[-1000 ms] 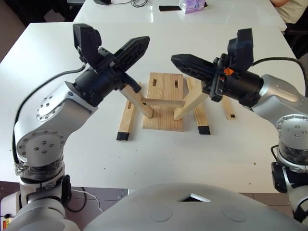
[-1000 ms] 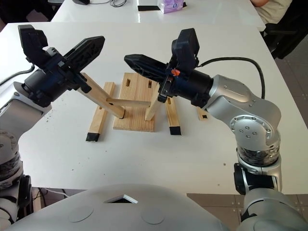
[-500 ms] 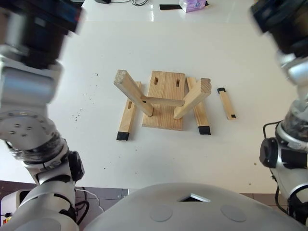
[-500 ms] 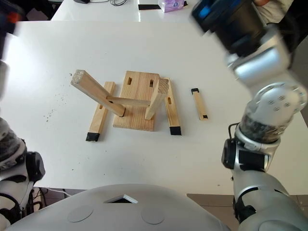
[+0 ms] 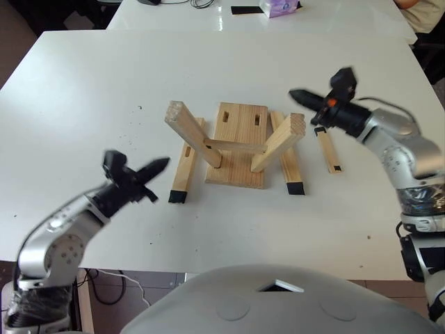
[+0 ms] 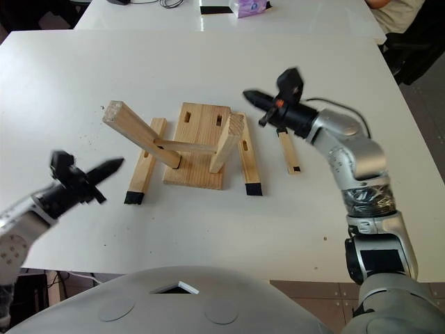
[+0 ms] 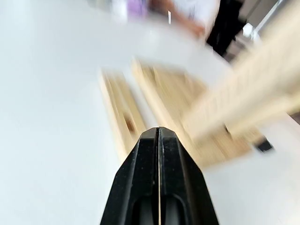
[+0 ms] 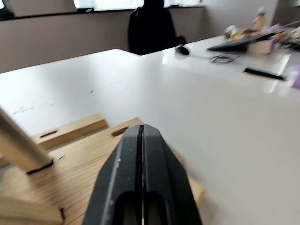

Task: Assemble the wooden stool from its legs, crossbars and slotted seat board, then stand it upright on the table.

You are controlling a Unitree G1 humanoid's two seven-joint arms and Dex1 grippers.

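Observation:
The slotted seat board lies flat mid-table. Two legs stand tilted outward in it, joined by a crossbar. One loose leg lies along the board's left side, another along its right. A short crossbar lies further right. My left gripper is shut and empty, low over the table left of the loose leg, pointing at it. My right gripper is shut and empty, above the right standing leg's top. Each wrist view shows its gripper shut, facing the wood.
The white table has bare room on the left and along the front. A second table stands behind it, carrying a purple box and dark items. Small crumbs dot the surface at left.
Both arms swung up from the standing legs, then came down again. Both grippers are still shut, the left low at front left. The wooden parts have not moved.

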